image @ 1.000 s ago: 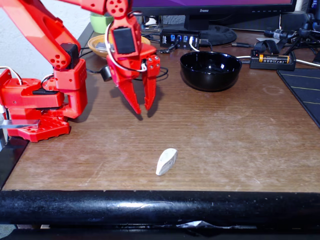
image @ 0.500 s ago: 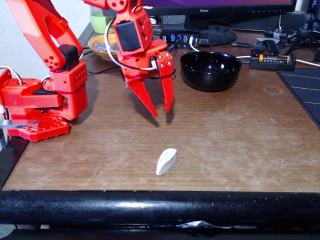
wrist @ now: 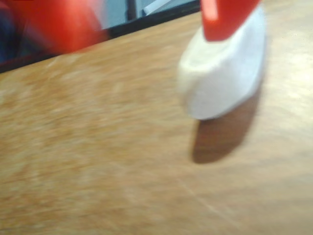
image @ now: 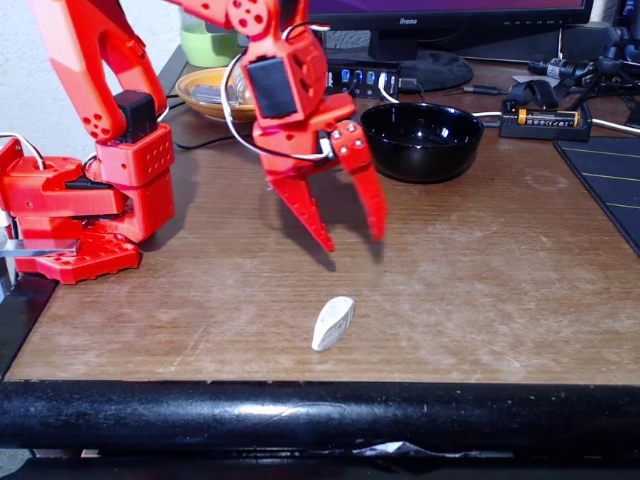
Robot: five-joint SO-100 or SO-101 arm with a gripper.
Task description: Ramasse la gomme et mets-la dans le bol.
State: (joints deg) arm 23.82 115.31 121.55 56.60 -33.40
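The red gripper [image: 352, 240] is hanging with its jaws spread apart and empty above the gomme [image: 332, 323], which is lying untouched near the table's [image: 480, 300] front edge; pickup and the carry to the black bol [image: 421, 141] are both pending.

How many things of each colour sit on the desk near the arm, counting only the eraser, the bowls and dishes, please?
Off-white: 1, the eraser
Black: 1, the bowl
Orange-yellow: 1, the shallow dish
Green: 1, the cup
Total: 4
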